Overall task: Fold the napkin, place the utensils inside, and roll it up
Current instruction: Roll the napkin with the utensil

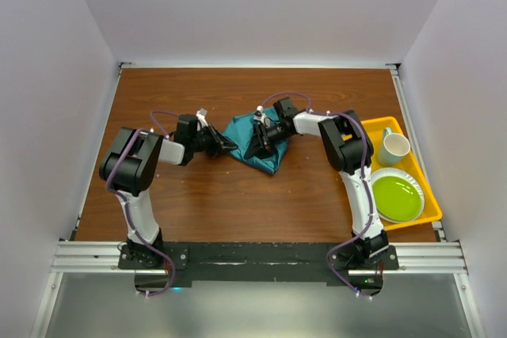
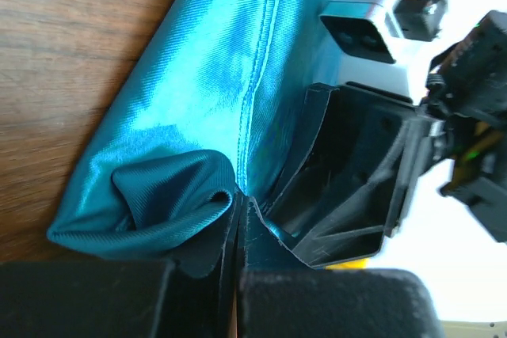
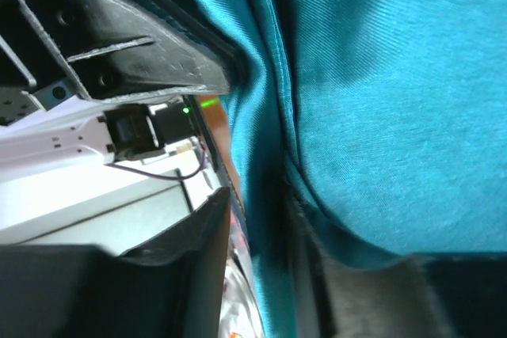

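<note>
From above, you are working the napkin as a bunched, partly folded heap around the middle of the surface, a little toward the far edge. The left gripper is meeting its left corner and the right gripper is reaching over its middle. The yellow tray is sitting at the right edge with the cup and green plate, and no spoon is showing anywhere. Through the left wrist camera, you are seeing the left gripper closed tight on a puckered fold at the napkin's hemmed edge, with the other arm's finger lying just beside it on the cloth. Through the right wrist camera, the right gripper is standing partly apart with a band of napkin running through the gap, and nothing is looking clamped there. You are, by my reading, in the folding step, with the fold not yet flat and the utensil not yet brought in. Next you are needing to lift the right arm clear of the cloth, then draw the pinched edge across with the left so the layers are lying square and smooth.
</note>
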